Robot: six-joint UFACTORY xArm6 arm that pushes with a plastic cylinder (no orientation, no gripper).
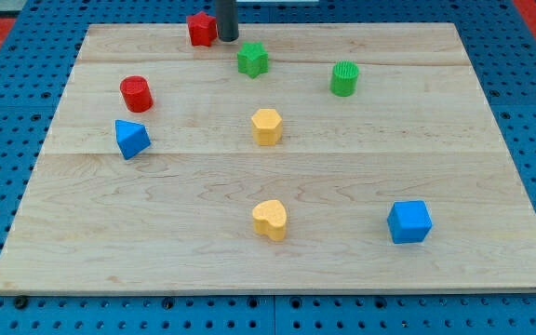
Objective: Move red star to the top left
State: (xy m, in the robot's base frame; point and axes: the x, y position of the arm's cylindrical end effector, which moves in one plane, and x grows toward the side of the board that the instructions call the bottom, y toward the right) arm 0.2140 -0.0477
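The red star sits near the board's top edge, left of centre. My tip is the lower end of the dark rod and stands right beside the star's right side, touching or nearly touching it. The green star lies just below and to the right of my tip. The board's top left corner is well to the left of the red star.
A red cylinder and a blue triangular block lie at the left. A green cylinder is at the upper right. A yellow hexagon sits mid-board, a yellow heart below it, and a blue cube at the lower right.
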